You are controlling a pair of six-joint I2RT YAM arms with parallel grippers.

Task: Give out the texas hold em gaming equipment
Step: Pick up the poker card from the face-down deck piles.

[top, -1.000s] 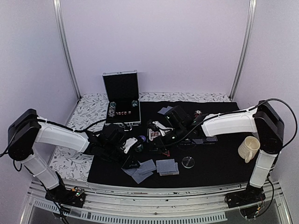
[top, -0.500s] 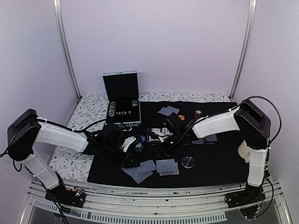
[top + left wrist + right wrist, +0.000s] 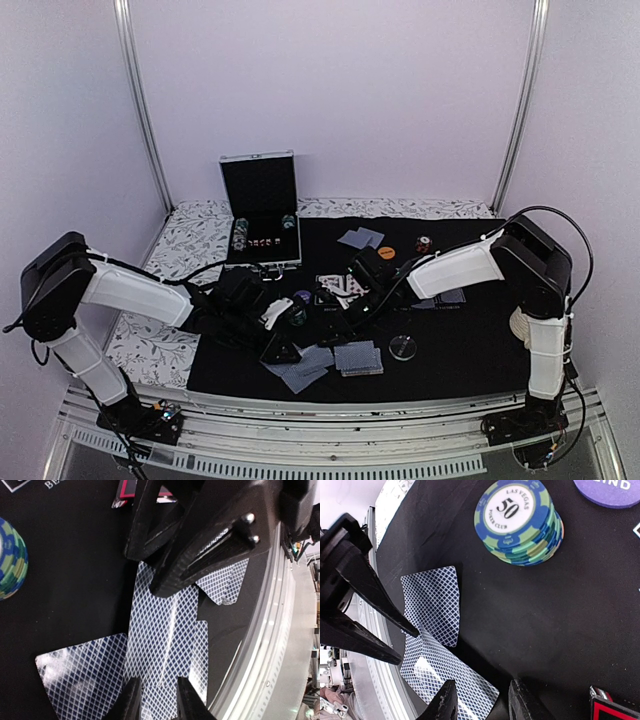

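Observation:
Several grey-blue patterned cards (image 3: 303,365) lie loose at the mat's front edge, beside a neat stack (image 3: 358,357). My left gripper (image 3: 280,347) hangs right over them. In its wrist view its jaws (image 3: 157,702) stand a little apart, straddling one card (image 3: 165,630). My right gripper (image 3: 335,318) is open just behind, over a card corner (image 3: 450,685) and bare mat. A blue-green chip stack (image 3: 517,520) stands beyond it and also shows in the top view (image 3: 296,315). A clear disc (image 3: 403,347) lies to the right.
An open metal case (image 3: 262,210) with chips stands at the back left. Two cards (image 3: 360,237), an orange chip (image 3: 386,252) and a red-black chip (image 3: 424,242) lie at the back. A purple disc (image 3: 303,297) is mid-mat. The table's metal rail (image 3: 280,630) runs close by.
My right arm has swung forward and left, bringing its gripper down close to the loose cards and the left gripper. The left gripper has edged toward the front.

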